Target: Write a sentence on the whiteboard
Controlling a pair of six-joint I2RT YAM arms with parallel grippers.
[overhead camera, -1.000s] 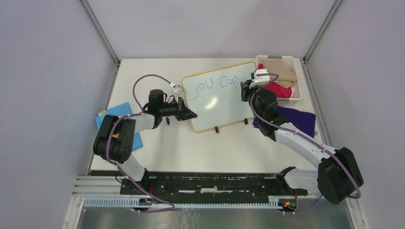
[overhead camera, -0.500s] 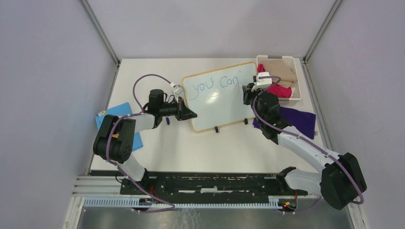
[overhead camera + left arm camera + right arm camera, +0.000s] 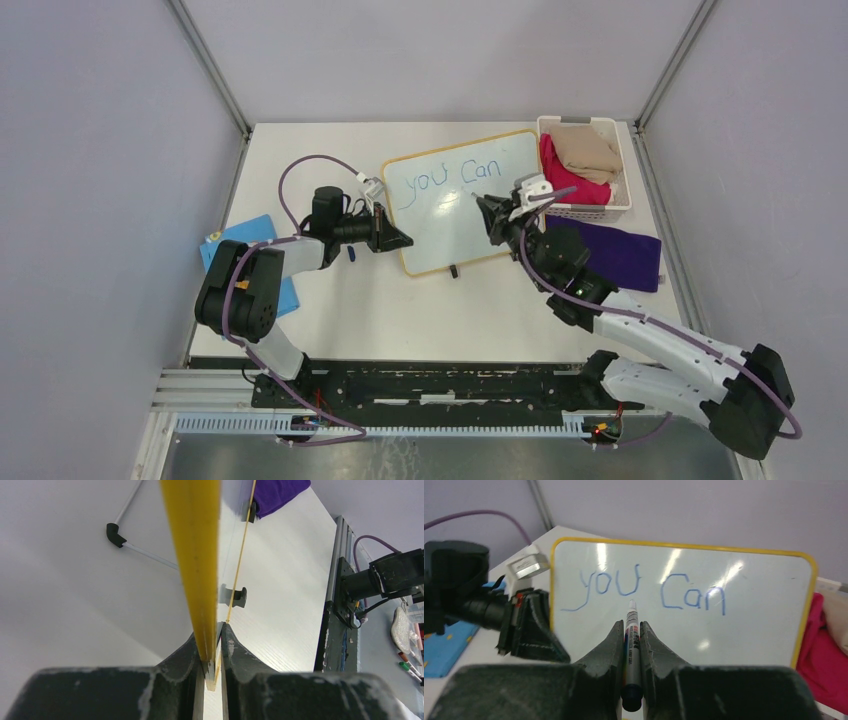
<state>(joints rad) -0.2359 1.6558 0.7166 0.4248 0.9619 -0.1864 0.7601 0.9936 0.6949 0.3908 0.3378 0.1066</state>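
Observation:
The whiteboard (image 3: 440, 235) stands tilted on the table, with a yellow frame and black feet. Blue words "you Can" (image 3: 452, 177) run along its top in one line, and the surface below them is bare white. My left gripper (image 3: 398, 240) is shut on the board's left edge, and the frame (image 3: 192, 555) sits between the jaws (image 3: 212, 632). My right gripper (image 3: 492, 212) is shut on a silver marker (image 3: 631, 612). The marker tip points at the board (image 3: 749, 630) just below "you" (image 3: 611, 586). I cannot tell whether the tip touches it.
A white basket (image 3: 578, 120) at the back right holds a red cloth (image 3: 572, 186) and a beige cloth (image 3: 585, 150). A purple cloth (image 3: 620, 255) lies in front of it. A blue cloth (image 3: 238, 245) lies at the left edge. A small blue piece (image 3: 351, 254) lies near the left gripper.
My right gripper has moved left and down from the board's upper right corner near the basket to in front of the board's middle. The left arm has not moved.

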